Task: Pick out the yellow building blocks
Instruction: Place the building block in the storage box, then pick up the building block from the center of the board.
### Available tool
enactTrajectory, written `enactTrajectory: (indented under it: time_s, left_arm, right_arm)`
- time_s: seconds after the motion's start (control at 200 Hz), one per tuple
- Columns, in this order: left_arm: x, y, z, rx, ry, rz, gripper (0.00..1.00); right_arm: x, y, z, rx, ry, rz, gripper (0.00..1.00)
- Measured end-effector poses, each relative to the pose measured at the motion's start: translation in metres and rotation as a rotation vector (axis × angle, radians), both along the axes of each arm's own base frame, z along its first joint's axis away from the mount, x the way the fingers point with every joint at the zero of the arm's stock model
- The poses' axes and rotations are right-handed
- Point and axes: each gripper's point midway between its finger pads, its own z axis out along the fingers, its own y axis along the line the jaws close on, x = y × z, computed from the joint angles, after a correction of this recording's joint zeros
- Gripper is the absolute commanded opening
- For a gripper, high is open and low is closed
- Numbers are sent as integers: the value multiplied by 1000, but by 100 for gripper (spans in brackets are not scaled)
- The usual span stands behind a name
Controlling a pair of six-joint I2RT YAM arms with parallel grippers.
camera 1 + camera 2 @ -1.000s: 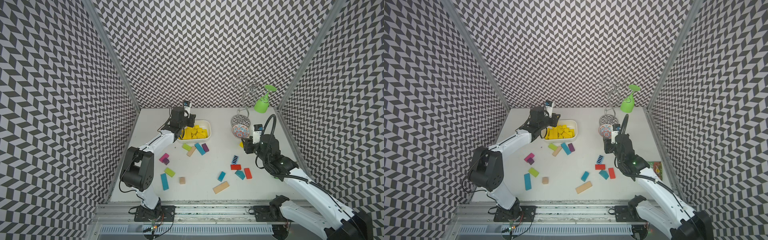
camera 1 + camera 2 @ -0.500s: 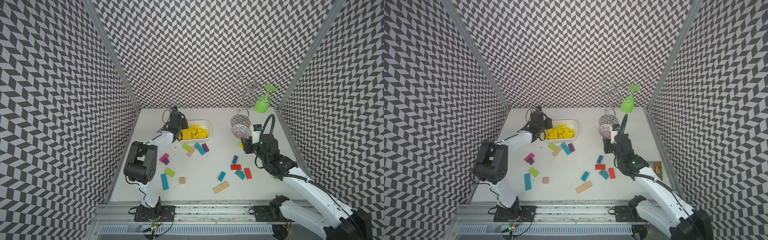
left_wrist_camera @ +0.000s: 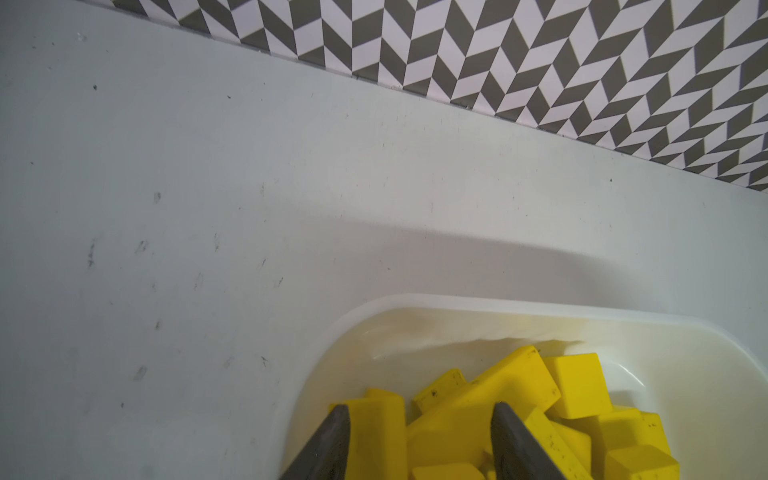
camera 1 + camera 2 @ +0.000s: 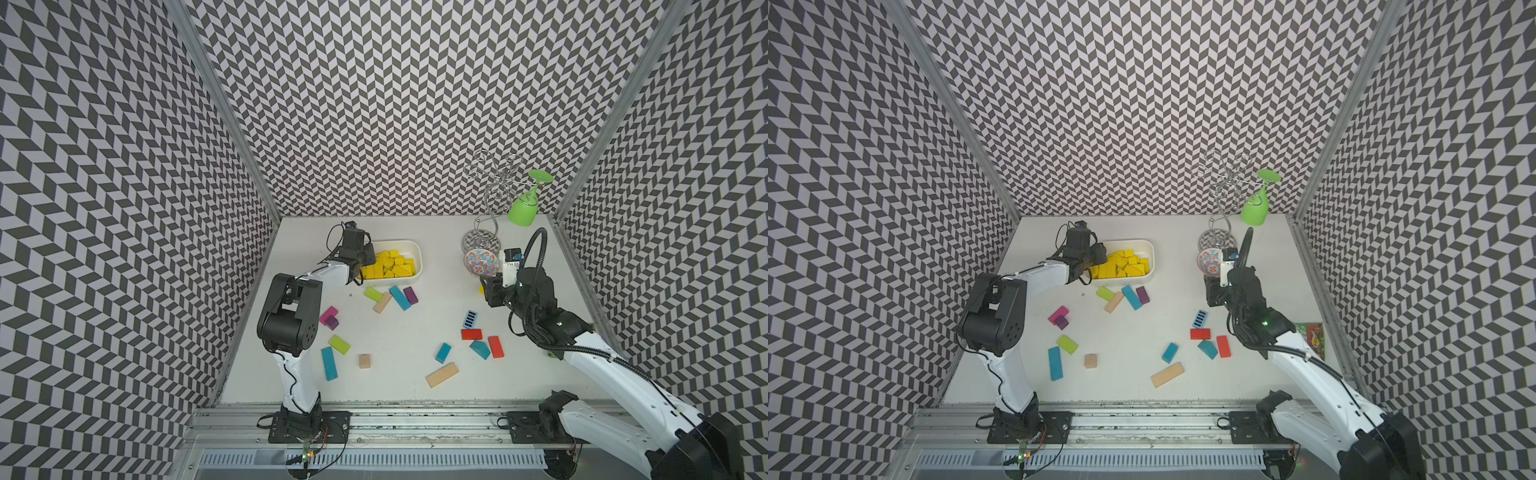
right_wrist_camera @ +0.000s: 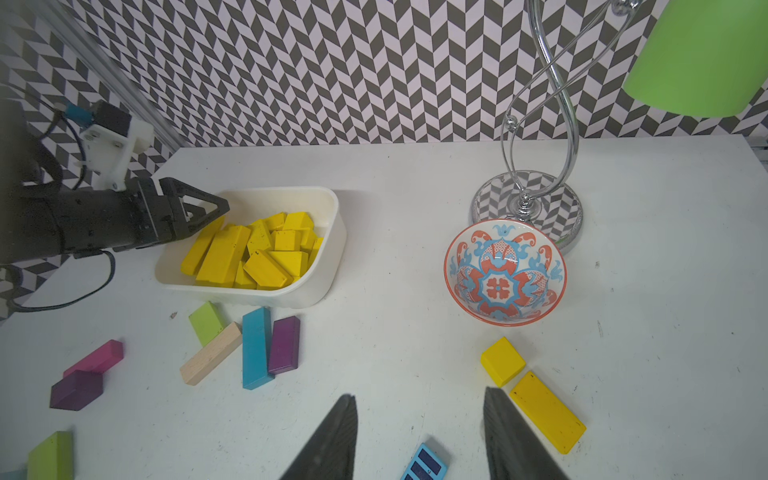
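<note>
bright yellow building blocks [image 4: 388, 266] fill a cream-white tub [image 4: 417, 253]. at the tub's 6 o'clock lie a lime green block [image 4: 373, 294], a pale wood block [image 4: 382, 302], a teal block [image 4: 400, 297] and a purple block [image 4: 410, 295]. the bowl [image 4: 481, 262] has an orange-and-blue floral pattern. the walls [image 4: 374, 104] wear grey-and-white chevrons; the table [image 4: 399, 332] is white.

readable text: none | colourful packet [image 4: 1311, 338], well apart from patterned bowl [image 4: 1209, 264]: print too small to read
</note>
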Motion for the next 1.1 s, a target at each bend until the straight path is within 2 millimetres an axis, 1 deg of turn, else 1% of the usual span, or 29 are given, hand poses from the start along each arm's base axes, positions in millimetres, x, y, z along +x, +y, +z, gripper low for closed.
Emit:
enactTrajectory:
  time_s: [0.155, 0.225, 0.255, 0.336, 0.406, 0.466, 0.526, 0.586, 0.626, 0.691, 0.736, 0.816, 0.951, 1.102]
  left_arm:
    - [0, -1, 4, -2, -6, -8, 62]
    - [0, -2, 13, -6, -24, -14, 62]
    - [0, -2, 20, -8, -37, -16, 62]
    - [-2, -2, 46, -20, -88, -20, 62]
    - [-8, 0, 80, -37, -159, -22, 62]
    - [-17, 2, 113, -57, -234, -25, 62]
    - [-29, 5, 142, -76, -308, -24, 61]
    - [-43, 10, 162, -96, -362, -18, 61]
    - [-52, 14, 171, -105, -388, -14, 61]
    - [-65, 20, 176, -121, -405, -1, 61]
    - [-73, 25, 174, -129, -405, 10, 60]
    - [-87, 32, 167, -138, -395, 26, 60]
    - [-108, 40, 153, -148, -373, 49, 60]
    - [-124, 44, 145, -162, -360, 62, 60]
  right_arm:
    - [0, -1, 0, -11, -4, -2, 50]
    - [1, -3, 0, -28, -9, -8, 50]
    - [2, -5, 0, -38, -11, -12, 50]
    - [4, -8, -3, -61, -10, -26, 51]
    - [9, -15, -12, -85, 12, -57, 56]
    - [14, -25, -24, -102, 46, -100, 56]
    - [21, -36, -41, -116, 97, -144, 56]
    - [26, -46, -57, -130, 142, -177, 56]
    - [28, -52, -66, -140, 167, -191, 56]
    - [32, -58, -78, -168, 196, -196, 57]
    - [34, -60, -86, -196, 214, -186, 57]
    - [39, -57, -99, -263, 246, -138, 57]
    - [51, -52, -112, -344, 273, -75, 57]
    - [64, -40, -121, -369, 295, 2, 57]
